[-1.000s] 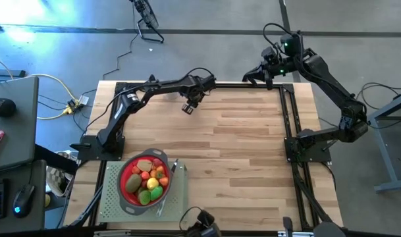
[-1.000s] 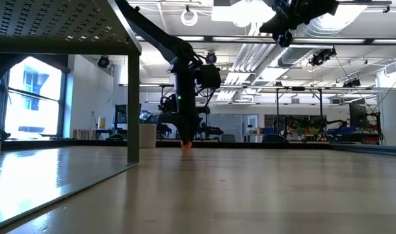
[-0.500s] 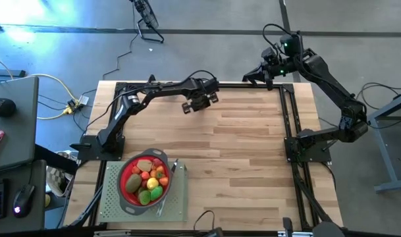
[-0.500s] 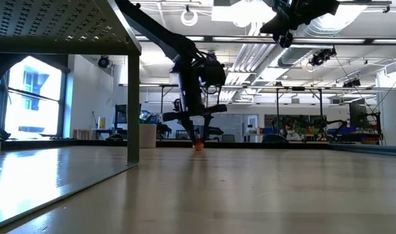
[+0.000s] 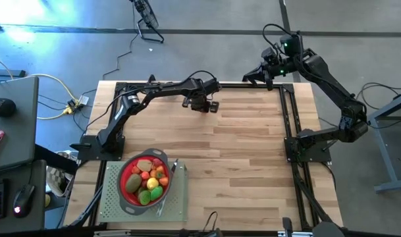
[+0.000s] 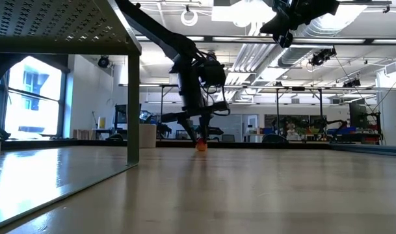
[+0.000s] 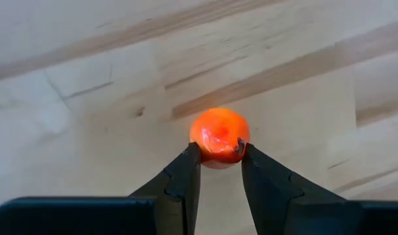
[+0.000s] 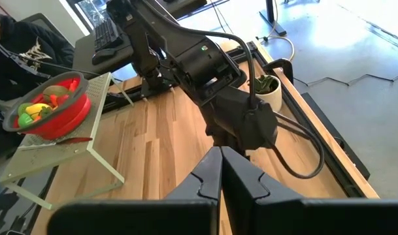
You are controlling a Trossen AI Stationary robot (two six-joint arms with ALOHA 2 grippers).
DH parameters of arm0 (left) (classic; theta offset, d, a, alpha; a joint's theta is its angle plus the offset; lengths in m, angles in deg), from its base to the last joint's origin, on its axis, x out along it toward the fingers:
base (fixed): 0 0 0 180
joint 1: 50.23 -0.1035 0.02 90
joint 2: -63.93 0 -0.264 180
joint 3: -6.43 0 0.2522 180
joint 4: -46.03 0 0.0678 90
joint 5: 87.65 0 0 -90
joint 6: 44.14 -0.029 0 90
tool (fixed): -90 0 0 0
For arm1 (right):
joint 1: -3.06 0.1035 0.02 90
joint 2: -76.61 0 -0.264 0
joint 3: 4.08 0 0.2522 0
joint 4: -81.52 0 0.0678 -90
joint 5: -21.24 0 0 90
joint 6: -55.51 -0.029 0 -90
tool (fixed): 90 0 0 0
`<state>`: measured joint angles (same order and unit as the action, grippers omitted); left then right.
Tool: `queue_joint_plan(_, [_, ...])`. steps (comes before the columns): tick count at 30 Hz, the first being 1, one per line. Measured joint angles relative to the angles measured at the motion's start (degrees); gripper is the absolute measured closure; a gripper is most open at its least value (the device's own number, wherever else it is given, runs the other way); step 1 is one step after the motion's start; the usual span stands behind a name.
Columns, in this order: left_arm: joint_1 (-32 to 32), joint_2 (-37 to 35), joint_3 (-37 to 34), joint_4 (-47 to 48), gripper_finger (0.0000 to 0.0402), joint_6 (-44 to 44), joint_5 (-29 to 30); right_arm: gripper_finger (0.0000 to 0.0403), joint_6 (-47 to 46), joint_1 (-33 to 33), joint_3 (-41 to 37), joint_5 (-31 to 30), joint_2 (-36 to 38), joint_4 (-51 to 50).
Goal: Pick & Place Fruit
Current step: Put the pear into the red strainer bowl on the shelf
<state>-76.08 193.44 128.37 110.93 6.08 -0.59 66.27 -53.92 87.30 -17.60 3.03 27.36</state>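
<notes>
A small round orange fruit [image 7: 219,134] sits at the fingertips of my left gripper [image 7: 218,155], which is shut on it. This gripper [image 5: 201,105] stands low over the far middle of the table, pointing steeply down; the low view shows the fruit [image 6: 201,145] right at the tabletop. The other fruits lie heaped in a red strainer [image 5: 145,182] at the near left. My right gripper [image 8: 220,164] is shut and holds nothing, raised high over the far right corner [image 5: 256,76]. My left gripper pinches the orange fruit by two opposite sides [image 7: 201,141] between its two fingertips. The fingers [image 7: 185,176] come from above, slanting steeply down. The fruit sits at the tabletop; whether it rests on the wood or hangs just clear, I cannot tell.
The red strainer stands on a grey perforated stand [image 5: 114,201] at the near left, with a slim grey knife [image 5: 176,168] beside it. Dark frame rails [image 5: 290,112] run along the table's right side. Bare wooden tabletop [image 5: 240,158] spreads through the middle.
My left gripper has shifted a little toward the table's right edge and rolled about its own pointing line, carrying the orange fruit along at tabletop height. Its hold on the fruit has stayed the same. Most of the move came early in the second.
</notes>
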Motion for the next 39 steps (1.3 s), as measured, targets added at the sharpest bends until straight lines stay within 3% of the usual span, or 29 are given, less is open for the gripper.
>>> queue_joint_plan(11, [0.0,0.0,0.0,0.0,0.0305,-14.4,-1.2,0.04,0.0,0.0,0.0,0.0,0.0,0.0])
queue_joint_plan(29, [0.0,0.0,0.0,-2.4,0.0305,-15.7,-1.3,0.04,1.1,0.0,0.0,-0.2,0.0,0.1])
queue_joint_plan(39, [0.0,0.0,3.7,-3.0,0.0305,-17.3,-5.2,0.04,1.1,0.0,0.0,-0.1,0.0,0.1])
